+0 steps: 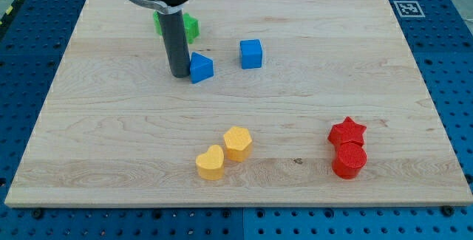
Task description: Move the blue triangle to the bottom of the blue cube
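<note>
The blue triangle [201,68] lies on the wooden board [111,122], left of and slightly below the blue cube [251,54]. A gap of bare wood separates the two. My tip [179,74] stands at the triangle's left edge, touching it or nearly so. The rod rises straight up from there to the view's top.
A green block [191,26] sits behind the rod, partly hidden by it. A yellow heart [211,162] and a yellow hexagon [238,143] lie together at the bottom centre. A red star [347,131] and a red cylinder [349,159] lie at the bottom right.
</note>
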Robot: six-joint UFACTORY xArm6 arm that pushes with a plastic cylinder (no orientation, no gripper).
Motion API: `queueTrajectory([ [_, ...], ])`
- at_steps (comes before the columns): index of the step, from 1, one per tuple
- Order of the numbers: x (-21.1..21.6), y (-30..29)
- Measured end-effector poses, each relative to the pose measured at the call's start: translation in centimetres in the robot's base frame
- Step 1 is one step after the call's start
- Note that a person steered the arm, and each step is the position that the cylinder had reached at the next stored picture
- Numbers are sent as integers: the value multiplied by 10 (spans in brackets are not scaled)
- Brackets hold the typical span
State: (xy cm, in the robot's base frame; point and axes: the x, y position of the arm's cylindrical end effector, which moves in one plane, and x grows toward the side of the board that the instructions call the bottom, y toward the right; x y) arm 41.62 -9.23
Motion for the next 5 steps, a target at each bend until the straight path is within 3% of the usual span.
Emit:
queueTrajectory([
  [5, 1, 87],
])
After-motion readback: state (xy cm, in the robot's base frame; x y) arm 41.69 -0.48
